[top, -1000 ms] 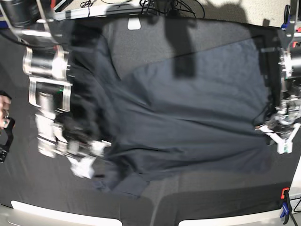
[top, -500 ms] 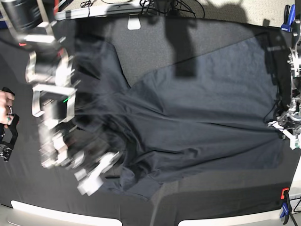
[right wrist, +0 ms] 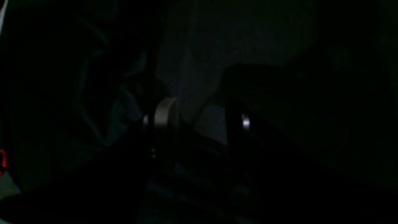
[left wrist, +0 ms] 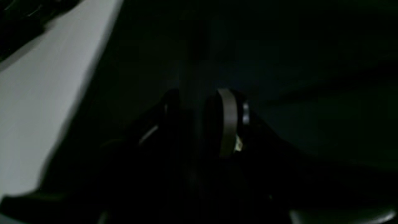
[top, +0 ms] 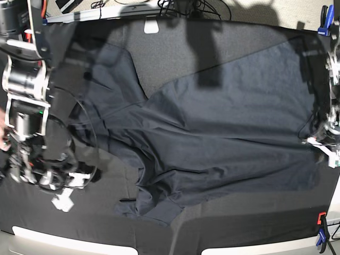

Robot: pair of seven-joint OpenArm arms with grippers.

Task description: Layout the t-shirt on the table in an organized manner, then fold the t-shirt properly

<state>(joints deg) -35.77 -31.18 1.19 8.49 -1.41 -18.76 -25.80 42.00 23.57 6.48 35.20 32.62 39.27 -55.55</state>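
- Left wrist view: very dark. The left fingers (left wrist: 202, 124) stand close together with a narrow gap, over dark cloth of the t-shirt (left wrist: 311, 93). Whether cloth is pinched between them cannot be told. A pale strip of the table (left wrist: 40, 102) rim runs down the left of the frame.
- Right wrist view: darker still. The right fingers (right wrist: 199, 124) stand clearly apart, a gap showing between the two tips, with folds of the t-shirt (right wrist: 199, 62) beyond them. Nothing can be seen held between them.
- Base view: the t-shirt (top: 212, 138) lies spread across the middle of the table (top: 239, 228), creased and bunched toward the lower left, one sleeve ending near the bottom centre. The right arm's fingers (top: 61, 199) sit at the lower left of the frame, just off the shirt's edge. The left arm's fingers (top: 326, 151) are at the right edge of the frame, at the shirt's border. An orange-and-blue clamp (top: 321, 231) sits at the lower right corner.
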